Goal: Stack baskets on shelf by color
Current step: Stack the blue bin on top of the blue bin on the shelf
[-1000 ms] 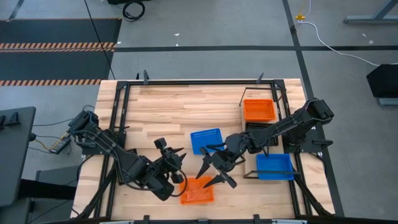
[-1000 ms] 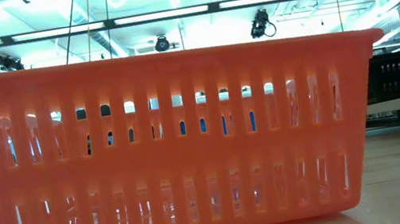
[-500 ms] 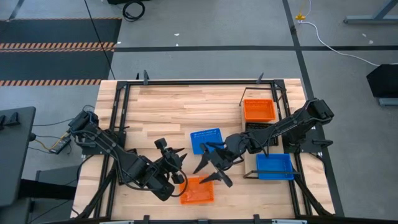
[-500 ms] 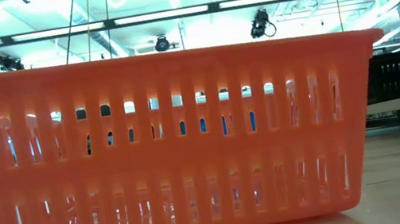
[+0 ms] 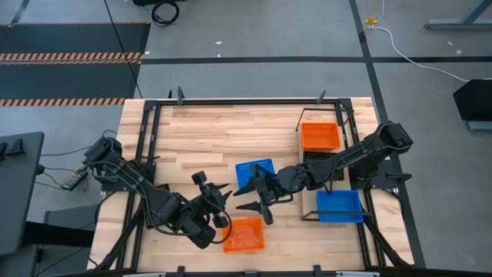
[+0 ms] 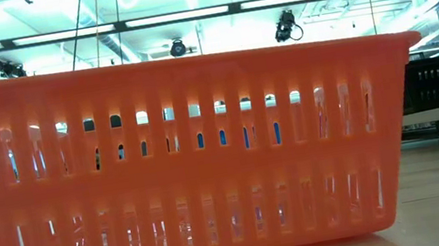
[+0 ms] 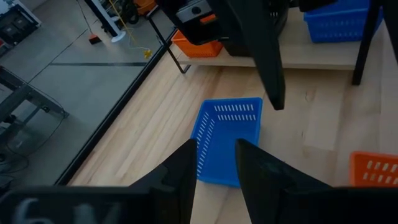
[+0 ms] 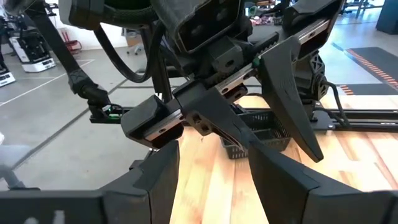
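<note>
An orange basket point(image 5: 244, 235) rests on its bottom on the table near the front edge and fills the low view point(image 6: 180, 156). A blue basket point(image 5: 254, 173) rests on the table beyond it and shows in the left wrist view point(image 7: 227, 140). The shelf point(image 5: 300, 131) at the right carries an orange basket point(image 5: 320, 136), a black basket point(image 5: 323, 163) and a blue basket point(image 5: 339, 205). My right gripper point(image 5: 254, 205) is open and empty, between the loose blue and orange baskets. My left gripper point(image 5: 221, 201) is open and empty, just left of it.
The two grippers are close together and point at each other; the right wrist view shows the left gripper point(image 8: 205, 106) right in front. A black mesh basket point(image 8: 252, 140) shows behind it on the table. Black frame rails point(image 5: 231, 101) run along the table's edges.
My right gripper has drawn back from over the orange basket at the front, going toward the table's far edge and the loose blue basket, and has turned a little. The orange basket has stayed where it was.
</note>
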{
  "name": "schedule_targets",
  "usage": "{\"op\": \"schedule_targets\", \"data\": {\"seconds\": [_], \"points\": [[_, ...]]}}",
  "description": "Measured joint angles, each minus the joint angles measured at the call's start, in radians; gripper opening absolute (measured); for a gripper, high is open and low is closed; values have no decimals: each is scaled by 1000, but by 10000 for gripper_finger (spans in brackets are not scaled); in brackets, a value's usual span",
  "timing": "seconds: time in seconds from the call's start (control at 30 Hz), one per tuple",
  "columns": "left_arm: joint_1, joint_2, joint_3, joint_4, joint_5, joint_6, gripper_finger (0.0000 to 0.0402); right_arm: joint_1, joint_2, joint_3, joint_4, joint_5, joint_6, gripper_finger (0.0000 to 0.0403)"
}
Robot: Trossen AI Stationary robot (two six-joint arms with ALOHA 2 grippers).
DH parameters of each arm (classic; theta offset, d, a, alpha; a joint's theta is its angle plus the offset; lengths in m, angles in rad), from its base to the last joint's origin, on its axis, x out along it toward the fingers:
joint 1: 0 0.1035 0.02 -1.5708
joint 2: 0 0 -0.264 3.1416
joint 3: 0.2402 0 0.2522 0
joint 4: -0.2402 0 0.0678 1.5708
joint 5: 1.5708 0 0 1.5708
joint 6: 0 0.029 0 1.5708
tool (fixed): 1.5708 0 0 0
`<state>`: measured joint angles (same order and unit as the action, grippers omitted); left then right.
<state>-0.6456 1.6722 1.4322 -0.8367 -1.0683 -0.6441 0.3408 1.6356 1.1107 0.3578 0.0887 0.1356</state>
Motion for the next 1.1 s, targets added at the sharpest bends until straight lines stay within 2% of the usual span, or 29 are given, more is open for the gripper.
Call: {"op": "schedule_targets", "data": {"seconds": [0.57,0.77,0.87,0.97,1.1], "points": [[0,0,0,25,1,-7,117,0,0,0,-29,-4,4,199],[4,3,0,41,86,-2,117,5,0,0,-49,-9,3,199],[5,3,0,40,97,1,117,5,0,0,-47,-17,3,199],[2,3,0,31,97,1,117,5,0,0,-45,-62,2,199],[0,3,0,11,97,1,117,5,0,0,-45,-179,-17,199]]}}
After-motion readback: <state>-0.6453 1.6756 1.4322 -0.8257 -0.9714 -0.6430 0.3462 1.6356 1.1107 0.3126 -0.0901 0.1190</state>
